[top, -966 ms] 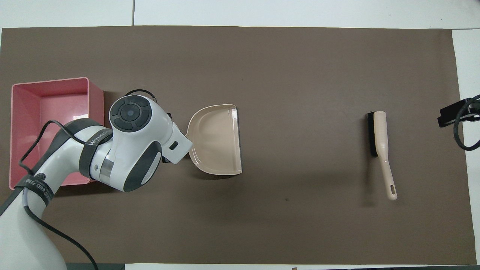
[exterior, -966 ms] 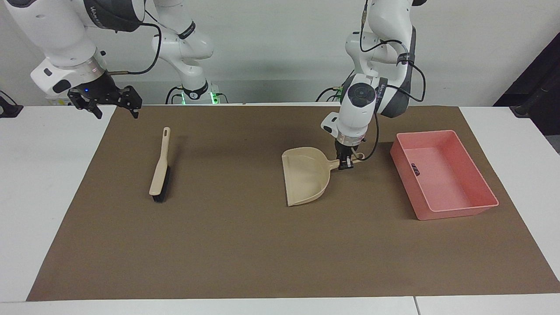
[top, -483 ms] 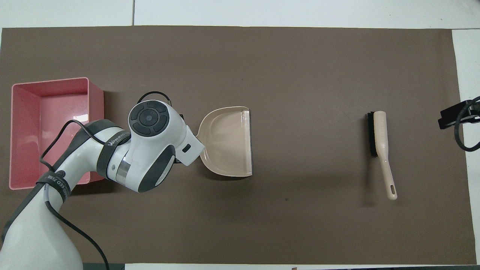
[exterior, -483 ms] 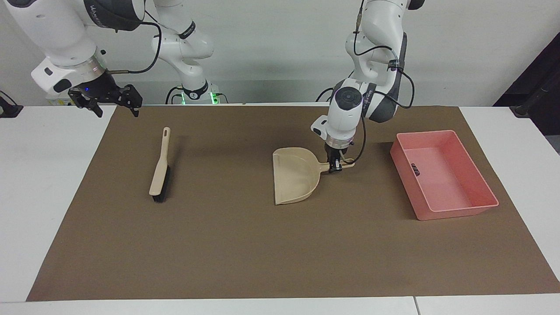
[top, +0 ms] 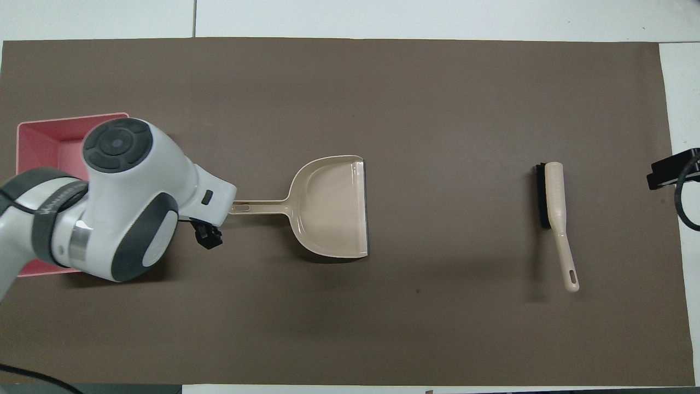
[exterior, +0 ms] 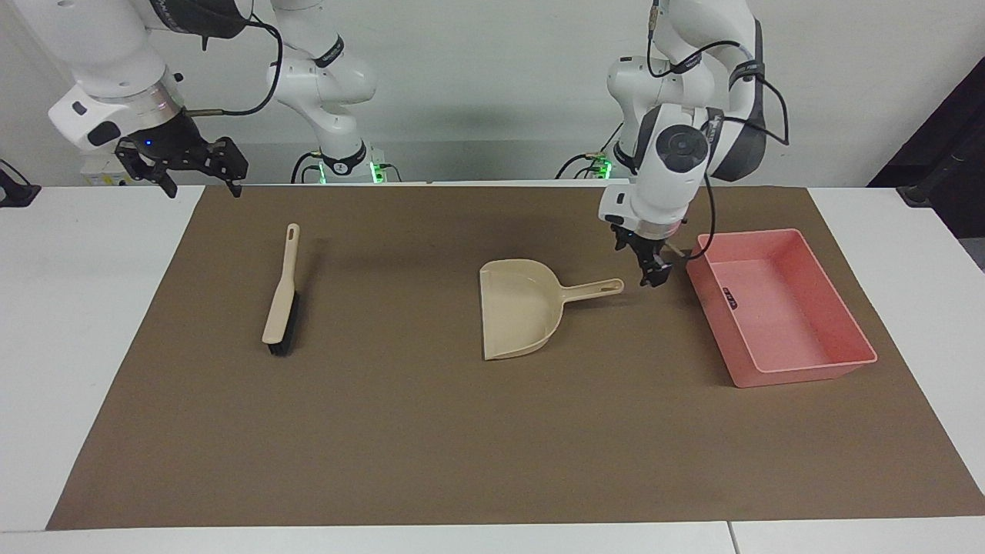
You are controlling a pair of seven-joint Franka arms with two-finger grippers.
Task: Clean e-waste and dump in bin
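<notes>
The pink bin (exterior: 800, 371) stands on the brown mat at the left arm's end; in the overhead view only its corner (top: 34, 131) shows past the arm. A dark block of e-waste (exterior: 729, 298) lies inside it. The white part with the green end is not in view. My left gripper (exterior: 651, 268) is open and empty, raised over the mat between the bin and the handle tip of the beige dustpan (exterior: 517, 308). The dustpan (top: 328, 208) lies flat and looks empty. My right gripper (exterior: 198, 181) is open and empty, held high over the mat's edge at the right arm's end.
A beige brush with black bristles (exterior: 280, 298) lies on the mat toward the right arm's end, and also shows in the overhead view (top: 553, 198). The brown mat (exterior: 431, 431) covers most of the white table.
My left gripper has let go of the dustpan's handle, risen and moved toward the bin. Before that it shifted the dustpan a little toward the right arm's end. The right gripper rose slightly.
</notes>
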